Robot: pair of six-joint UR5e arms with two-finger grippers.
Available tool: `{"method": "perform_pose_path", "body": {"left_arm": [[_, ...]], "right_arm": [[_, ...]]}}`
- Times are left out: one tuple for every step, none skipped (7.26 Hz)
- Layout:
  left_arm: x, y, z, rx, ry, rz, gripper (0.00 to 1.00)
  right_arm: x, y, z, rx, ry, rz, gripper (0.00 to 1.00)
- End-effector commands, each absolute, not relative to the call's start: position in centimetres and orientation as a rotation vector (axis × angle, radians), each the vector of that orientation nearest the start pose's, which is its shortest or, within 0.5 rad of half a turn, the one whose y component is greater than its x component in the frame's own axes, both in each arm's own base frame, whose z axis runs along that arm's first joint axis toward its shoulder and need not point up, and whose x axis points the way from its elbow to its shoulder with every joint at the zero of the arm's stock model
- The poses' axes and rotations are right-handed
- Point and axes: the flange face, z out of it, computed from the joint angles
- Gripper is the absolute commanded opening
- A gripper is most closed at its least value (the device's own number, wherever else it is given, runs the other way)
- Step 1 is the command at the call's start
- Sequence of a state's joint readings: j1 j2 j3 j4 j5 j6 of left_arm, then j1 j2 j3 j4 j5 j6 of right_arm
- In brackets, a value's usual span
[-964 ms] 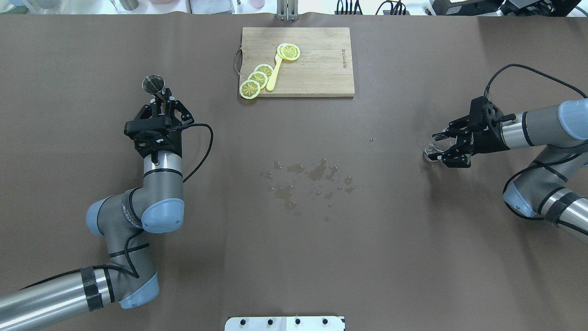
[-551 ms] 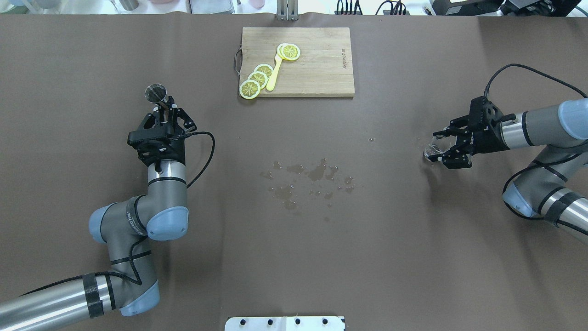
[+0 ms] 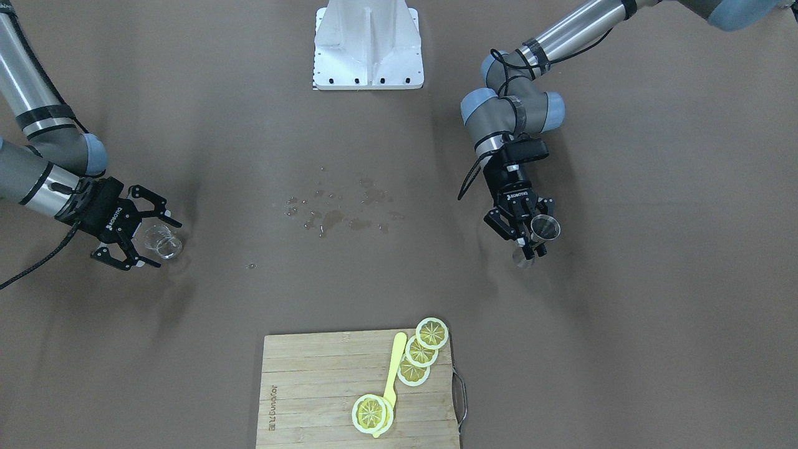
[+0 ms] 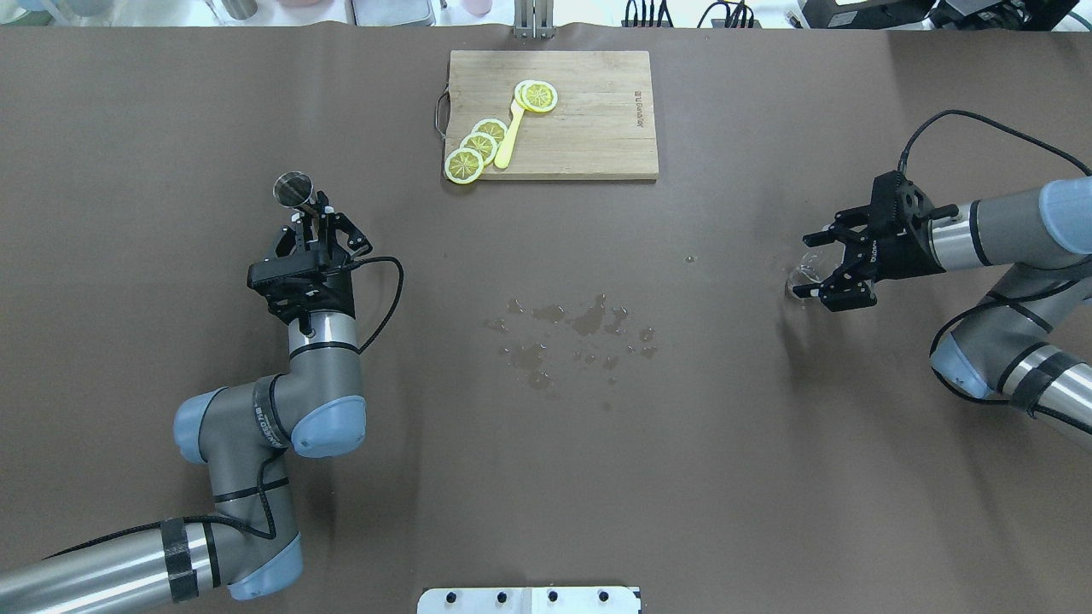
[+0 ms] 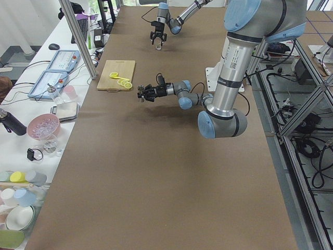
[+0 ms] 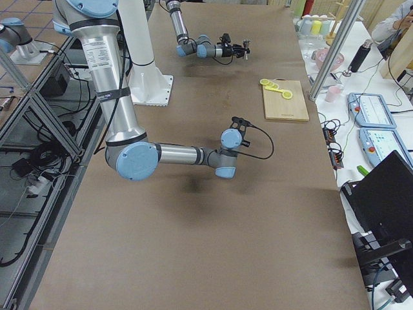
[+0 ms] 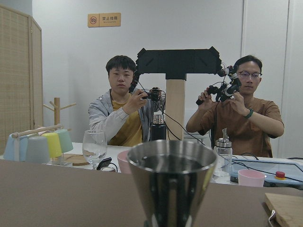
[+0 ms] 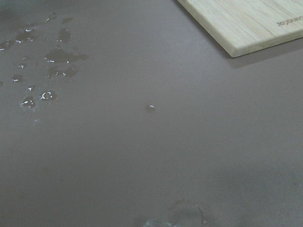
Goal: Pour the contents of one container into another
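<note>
The steel jigger (image 4: 293, 188) is lifted off the table, tilted away from the arm, and my left gripper (image 4: 309, 215) is shut on its narrow waist. From the front, the jigger (image 3: 544, 228) shows its dark open top beyond the gripper (image 3: 533, 244). It fills the bottom of the left wrist view as a shiny cone (image 7: 171, 179). The clear glass cup (image 4: 800, 278) stands on the table at the right. My right gripper (image 4: 811, 267) is open, one finger on each side of the cup (image 3: 167, 244). I cannot tell whether they touch it.
A wooden cutting board (image 4: 597, 128) with lemon slices (image 4: 478, 145) and a yellow spoon (image 4: 509, 141) lies at the far middle. Spilled water (image 4: 580, 328) spots the table's centre. A white base plate (image 4: 529, 599) is at the near edge. Two people (image 7: 123, 109) sit beyond the table.
The left arm has carried the jigger slightly right and back toward the robot. The right gripper has shifted a little toward the far side, and its fingers stand wider around the cup.
</note>
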State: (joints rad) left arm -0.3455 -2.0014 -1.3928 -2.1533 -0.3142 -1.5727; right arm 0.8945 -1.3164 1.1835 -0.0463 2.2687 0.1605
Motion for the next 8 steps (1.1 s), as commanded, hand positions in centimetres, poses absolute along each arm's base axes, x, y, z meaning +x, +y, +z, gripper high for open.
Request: {"method": "perform_pose_path", "body": {"left_arm": [[53.9, -42.5, 39.8, 1.3, 0.541, -0.814, 0.0], [54.1, -42.4, 40.0, 1.299, 0.526, -0.801, 0.0], [54.4, -42.2, 40.2, 1.292, 0.522, -0.79, 0.0], [54.7, -41.7, 40.4, 1.285, 0.52, -0.776, 0.0], [55.2, -41.3, 40.6, 1.266, 0.524, -0.758, 0.0], [55.5, -41.0, 40.7, 1.263, 0.527, -0.752, 0.0], [55.8, -40.5, 40.7, 1.26, 0.532, -0.745, 0.0], [55.8, -40.4, 40.9, 1.26, 0.529, -0.741, 0.0]], "right_arm": [[-31.1, -50.2, 53.2, 1.023, -1.113, -0.894, 0.98], [-30.0, -50.8, 52.8, 1.036, -1.106, -0.882, 0.98], [-28.2, -51.7, 51.5, 1.045, -1.089, -0.854, 0.99], [-25.9, -52.6, 50.6, 1.038, -1.068, -0.828, 0.99], [-24.1, -53.7, 50.0, 1.025, -1.05, -0.798, 1.0], [-22.3, -55.0, 50.1, 0.973, -1.027, -0.757, 1.0], [-20.5, -56.5, 50.4, 0.909, -1.008, -0.711, 1.0], [-19.5, -57.7, 50.7, 0.821, -1.003, -0.673, 1.0]]}}
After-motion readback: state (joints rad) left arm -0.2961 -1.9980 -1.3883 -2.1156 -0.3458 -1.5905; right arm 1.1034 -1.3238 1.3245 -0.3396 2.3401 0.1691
